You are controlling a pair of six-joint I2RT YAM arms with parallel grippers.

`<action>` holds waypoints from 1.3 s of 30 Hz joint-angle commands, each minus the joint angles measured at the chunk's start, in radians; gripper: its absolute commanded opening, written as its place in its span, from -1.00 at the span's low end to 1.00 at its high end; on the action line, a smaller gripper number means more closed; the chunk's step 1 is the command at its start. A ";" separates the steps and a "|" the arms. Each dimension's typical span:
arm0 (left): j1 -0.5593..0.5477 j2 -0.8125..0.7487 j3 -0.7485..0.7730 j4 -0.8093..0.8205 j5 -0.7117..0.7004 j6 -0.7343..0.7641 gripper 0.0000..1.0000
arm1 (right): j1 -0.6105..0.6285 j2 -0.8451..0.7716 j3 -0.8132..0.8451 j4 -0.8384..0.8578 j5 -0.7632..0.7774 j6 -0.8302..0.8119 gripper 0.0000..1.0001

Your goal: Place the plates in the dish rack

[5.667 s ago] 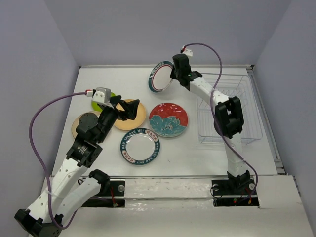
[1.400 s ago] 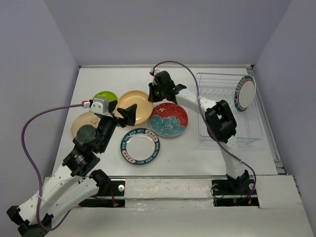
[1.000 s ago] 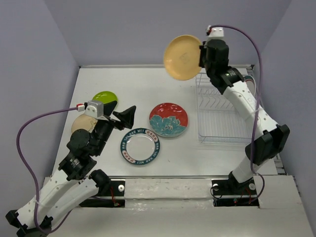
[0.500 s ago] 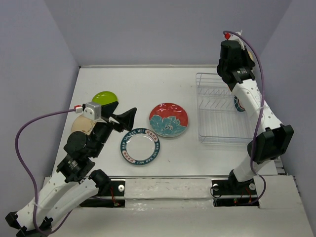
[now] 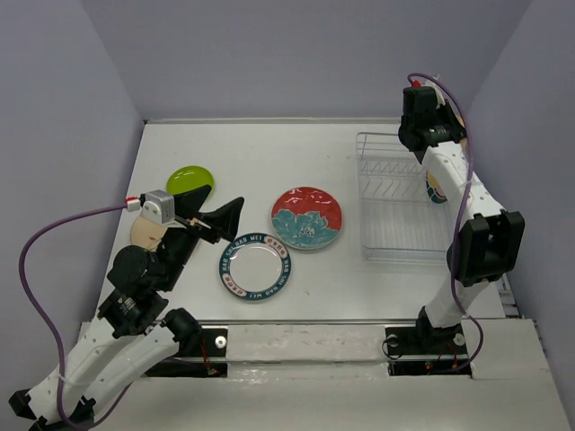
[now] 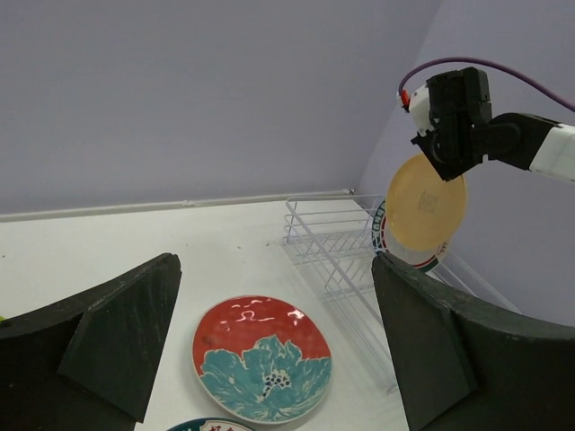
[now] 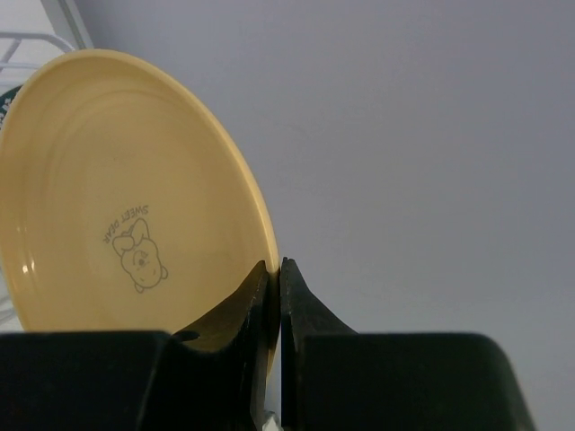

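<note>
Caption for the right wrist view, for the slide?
Right gripper fingers shut on the rim of a round tan plate with a bear print; white wire dish rack behind.

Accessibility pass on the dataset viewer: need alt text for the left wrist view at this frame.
The right arm holds a tan plate on edge in shut jaws above the far side of the wire dish rack, where a teal-rimmed plate stands. In the foreground, a red flowered plate lies on the white table, framed by the left arm's wide-open black fingers.
</note>
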 commanded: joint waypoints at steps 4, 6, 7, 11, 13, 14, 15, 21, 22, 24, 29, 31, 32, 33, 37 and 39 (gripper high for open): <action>-0.018 -0.010 0.013 0.058 -0.001 0.002 0.98 | -0.051 0.023 -0.026 0.010 -0.065 -0.004 -0.86; -0.021 -0.008 0.013 0.058 -0.012 0.005 0.98 | -0.051 0.041 -0.020 0.014 -0.074 -0.019 -0.86; -0.024 -0.008 0.013 0.057 -0.017 0.007 0.98 | -0.060 0.046 -0.009 0.014 -0.074 -0.024 -0.86; -0.030 -0.008 0.013 0.057 -0.024 0.011 0.98 | -0.060 0.055 0.020 0.019 -0.062 -0.058 -0.87; -0.030 -0.008 0.013 0.055 -0.021 0.010 0.98 | -0.060 0.052 0.030 0.024 -0.042 -0.085 -0.86; -0.032 -0.008 0.013 0.057 -0.021 0.010 0.98 | -0.060 0.047 0.041 0.024 -0.034 -0.091 -0.86; -0.032 -0.011 0.013 0.057 -0.020 0.008 0.98 | -0.060 0.046 0.044 0.024 -0.028 -0.102 -0.86; -0.033 -0.022 0.013 0.058 -0.015 0.005 0.98 | -0.050 0.018 0.027 0.042 0.004 -0.130 -0.86; -0.035 -0.024 0.014 0.058 -0.014 0.005 0.98 | -0.050 0.018 0.031 0.045 0.007 -0.136 -0.86; -0.038 -0.028 0.014 0.058 -0.012 0.004 0.98 | -0.037 0.021 0.038 0.054 0.018 -0.159 -0.86; -0.039 -0.042 0.013 0.058 -0.026 0.008 0.98 | -0.037 0.030 0.020 0.073 0.010 -0.188 -0.86; -0.041 -0.042 0.013 0.058 -0.030 0.010 0.98 | -0.037 0.021 -0.027 0.114 0.003 -0.219 -0.86; -0.043 -0.042 0.013 0.058 -0.030 0.011 0.98 | -0.028 0.017 -0.047 0.129 -0.006 -0.231 -0.86; -0.046 -0.042 0.013 0.058 -0.029 0.010 0.98 | -0.028 0.008 -0.067 0.163 -0.020 -0.255 -0.86; -0.049 -0.040 0.013 0.060 -0.029 0.010 0.98 | -0.007 -0.022 -0.149 0.208 -0.083 -0.289 -0.86; -0.049 -0.040 0.013 0.058 -0.029 0.010 0.98 | 0.004 -0.023 -0.173 0.208 -0.098 -0.286 -0.86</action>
